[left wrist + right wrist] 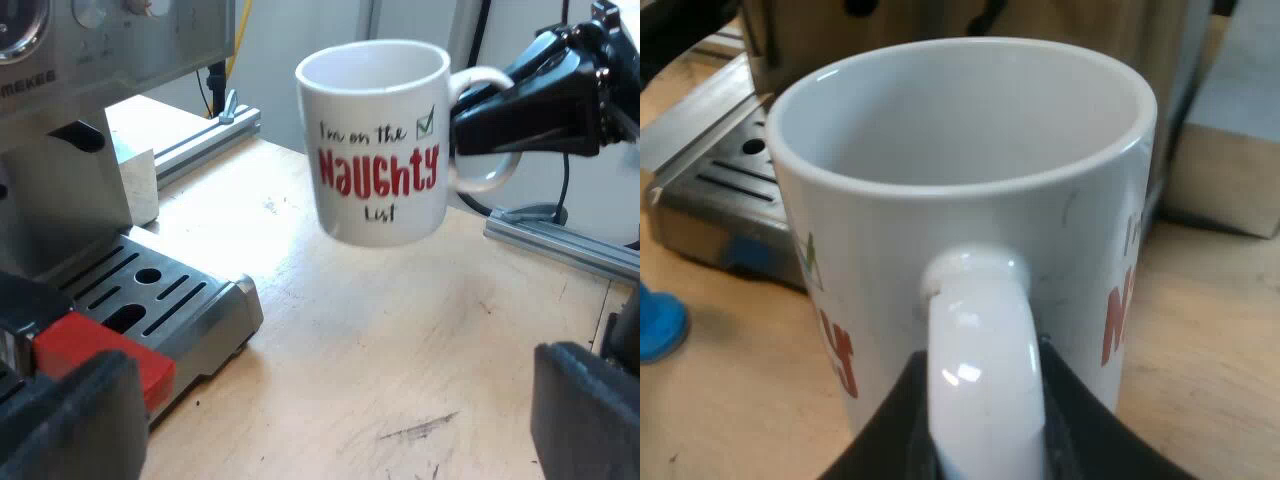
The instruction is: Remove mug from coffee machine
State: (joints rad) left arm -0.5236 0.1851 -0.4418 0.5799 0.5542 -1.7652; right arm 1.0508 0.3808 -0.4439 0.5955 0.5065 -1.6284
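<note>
A white mug (378, 140) printed "I'm on the Naughty List" hangs upright in the air above the wooden table (400, 350), off the espresso machine (60, 120) and its slotted drip tray (170, 300). My right gripper (470, 122) is shut on the mug's handle (985, 350), its black fingers (1070, 420) pressed against both sides. The mug (960, 150) looks empty inside. My left gripper (330, 430) stands open low over the table with nothing between its fingers. One finger sits beside the red end of the holder handle (100, 360) at the machine's front.
Aluminium rails (560, 245) run along the table edges, another rail (200, 140) passing beside the machine. A blue tamper (658, 325) sits on the table near the drip tray (710, 190). Bare wood lies under the mug.
</note>
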